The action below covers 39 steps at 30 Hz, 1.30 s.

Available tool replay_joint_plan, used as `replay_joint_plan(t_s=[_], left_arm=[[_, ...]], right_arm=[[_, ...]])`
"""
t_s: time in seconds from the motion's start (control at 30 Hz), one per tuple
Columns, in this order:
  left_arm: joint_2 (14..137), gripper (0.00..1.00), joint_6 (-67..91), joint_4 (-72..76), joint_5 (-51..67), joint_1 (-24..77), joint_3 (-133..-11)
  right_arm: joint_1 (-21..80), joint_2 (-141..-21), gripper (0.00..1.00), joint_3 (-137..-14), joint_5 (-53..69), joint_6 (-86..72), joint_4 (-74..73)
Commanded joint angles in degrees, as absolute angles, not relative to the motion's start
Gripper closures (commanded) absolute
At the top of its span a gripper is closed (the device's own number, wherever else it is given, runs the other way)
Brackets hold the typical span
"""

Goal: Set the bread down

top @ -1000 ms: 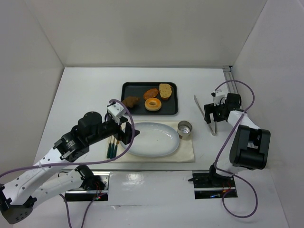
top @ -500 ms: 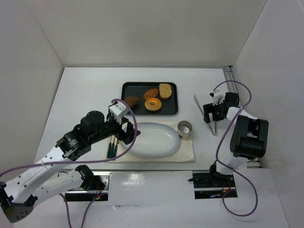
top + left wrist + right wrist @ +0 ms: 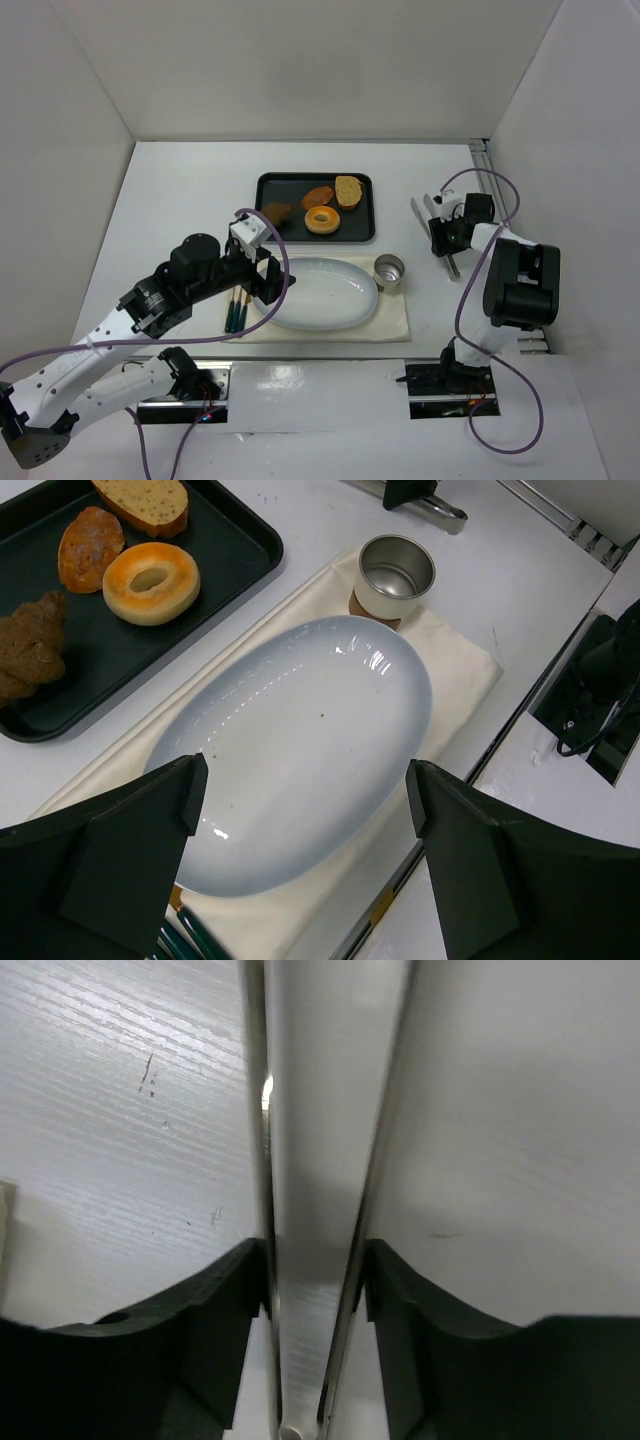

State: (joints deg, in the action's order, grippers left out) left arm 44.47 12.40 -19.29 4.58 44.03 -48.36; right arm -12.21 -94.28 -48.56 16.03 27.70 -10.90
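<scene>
White desk (image 3: 180, 200) was laid out as a place setting. A cream cloth (image 3: 395, 322) was spread toward its 6 o'clock edge, and an oval plate (image 3: 320, 292) was set on the cloth, judged to be where the bread was meant to go. A black tray (image 3: 285, 190) was placed at 12 o'clock of the plate. The bread (image 3: 276, 212) was seen lying at the tray's 3 o'clock end, untouched. Metal tongs (image 3: 320, 1160), at 3 o'clock of the plate, were clamped between the right fingers (image 3: 215, 1330), presumably so the bread could be lifted cleanly. The left fingers (image 3: 120, 850) were spread wide above the plate, with nothing gripped.
</scene>
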Motion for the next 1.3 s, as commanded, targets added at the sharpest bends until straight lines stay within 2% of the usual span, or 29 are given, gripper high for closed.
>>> replay_joint_plan(t_s=[0.0,0.07,0.27,0.5,0.8,0.93,0.97,1.27], left_arm=[[44.12,0.00,13.10,-17.23,4.58,44.03,-48.08],[44.12,0.00,13.10,-17.23,4.57,44.03,-48.08],[44.12,0.00,13.10,-17.23,3.52,44.03,-48.08],[44.12,0.00,13.10,-17.23,1.76,44.03,-47.55],[44.12,0.00,13.10,-16.70,-1.49,44.03,-47.02],[44.12,0.00,12.57,-16.70,-2.72,44.03,-46.49],[44.12,0.00,12.57,-16.70,-3.33,44.03,-46.49],[43.51,0.00,12.04,-16.17,-7.03,44.03,-45.44]], right_arm=[[-11.95,-95.71,0.50,-50.01,13.10,28.30,-8.61],[-11.95,-95.19,0.55,-49.48,13.10,28.30,-9.14],[-12.48,-89.92,0.60,-50.09,16.43,27.16,-10.37],[-12.48,-78.95,0.61,-56.06,24.50,24.79,-16.42],[-10.38,-74.88,0.61,-65.30,38.13,23.55,-25.57],[-6.08,-75.76,0.55,-68.55,43.15,23.55,-28.56],[-5.11,-76.63,0.50,-69.86,43.68,23.55,-29.09],[6.04,-83.57,0.48,-74.52,43.86,21.80,-27.95]])
